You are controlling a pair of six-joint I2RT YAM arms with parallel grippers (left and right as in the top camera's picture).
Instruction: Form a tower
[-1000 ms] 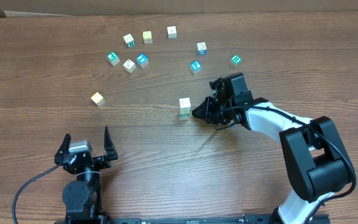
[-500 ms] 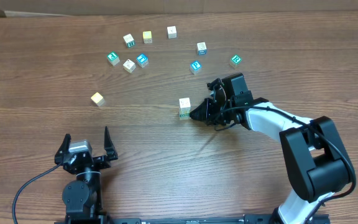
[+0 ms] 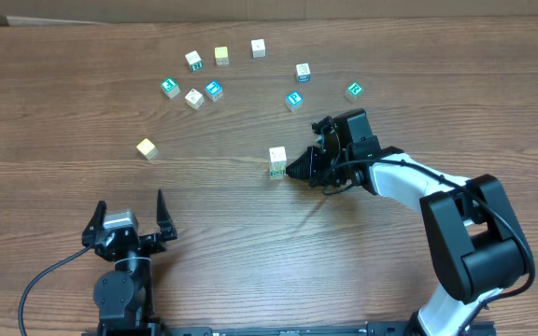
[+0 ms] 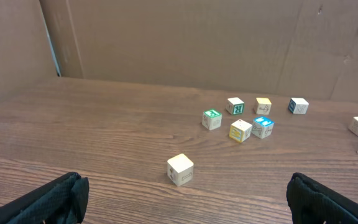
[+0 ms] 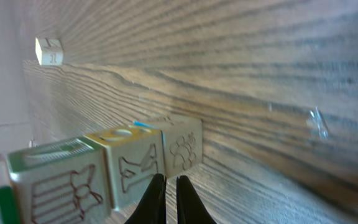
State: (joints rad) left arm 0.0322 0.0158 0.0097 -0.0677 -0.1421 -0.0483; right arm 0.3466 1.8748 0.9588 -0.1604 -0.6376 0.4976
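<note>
The right claw (image 3: pixel 293 171), shut and empty, sits just beside the tower (image 3: pixel 277 161); the left claw (image 3: pixel 129 220) gapes open. The stack looks light, stiff and tippy, best pinched across opposite flat faces.

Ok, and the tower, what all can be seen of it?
The tower is a one-cube-wide upright stack of small wooden alphabet cubes on the table, apart from the loose cubes. Its top is pale wood, a green print shows below. The right wrist view shows at least three cubes with line drawings, green, yellow and blue edges. The right gripper, jaws shut, points at its side; contact is unclear.
</note>
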